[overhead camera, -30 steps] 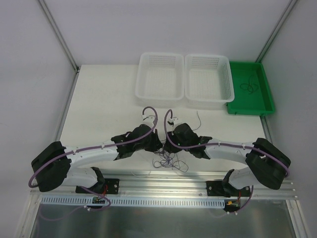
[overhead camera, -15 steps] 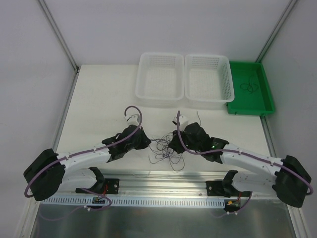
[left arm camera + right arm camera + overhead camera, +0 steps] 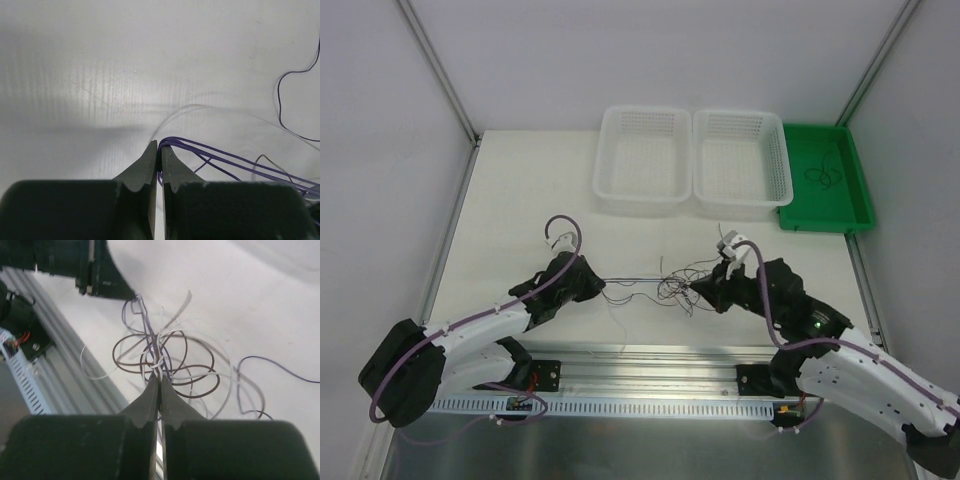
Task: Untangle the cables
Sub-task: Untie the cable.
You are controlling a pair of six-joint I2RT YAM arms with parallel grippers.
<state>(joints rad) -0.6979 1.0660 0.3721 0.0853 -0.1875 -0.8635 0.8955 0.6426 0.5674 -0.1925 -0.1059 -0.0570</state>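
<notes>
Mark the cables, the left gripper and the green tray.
cables (image 3: 677, 286), top external view, on the knotted middle.
left gripper (image 3: 159, 148), left wrist view, between its fingertips.
green tray (image 3: 848, 200), top external view, on its bare floor.

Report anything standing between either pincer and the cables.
Nothing visible does. The left pincer is shut on purple strands of the cables, and the right pincer is shut on the knotted loops. The strands run straight between the two, with no other object across them.
</notes>
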